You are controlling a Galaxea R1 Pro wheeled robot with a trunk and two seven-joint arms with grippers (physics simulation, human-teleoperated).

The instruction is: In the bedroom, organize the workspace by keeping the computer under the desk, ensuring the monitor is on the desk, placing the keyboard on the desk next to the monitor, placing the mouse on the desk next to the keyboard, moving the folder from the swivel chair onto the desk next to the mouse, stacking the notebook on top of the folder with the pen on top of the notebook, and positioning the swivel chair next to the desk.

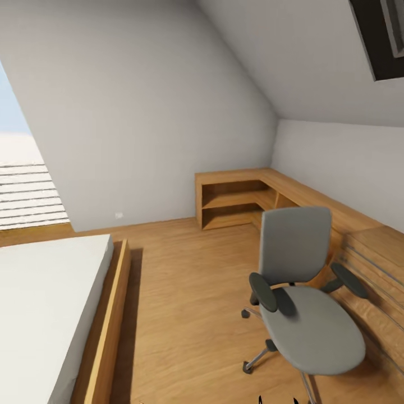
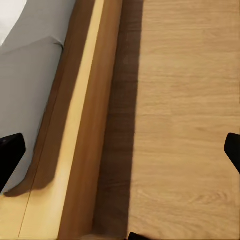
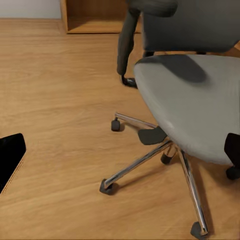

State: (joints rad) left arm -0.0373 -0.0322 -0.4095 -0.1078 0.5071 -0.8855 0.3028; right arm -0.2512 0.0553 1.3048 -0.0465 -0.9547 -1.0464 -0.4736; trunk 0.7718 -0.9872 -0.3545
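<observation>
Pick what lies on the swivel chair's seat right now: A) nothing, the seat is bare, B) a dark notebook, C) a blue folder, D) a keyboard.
A: the swivel chair shows a plain grey seat with nothing on it in both the head and right wrist views.

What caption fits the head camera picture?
Attic bedroom: grey swivel chair, its seat bare, between low bed and wooden shelving.

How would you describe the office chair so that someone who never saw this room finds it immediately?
Start from the low light-wood corner shelving under the sloped grey ceiling. In front of it on the wood plank floor stands the swivel chair with grey fabric seat and back, dark armrests, and chrome star base on black casters. Nothing else here has wheels.
</observation>
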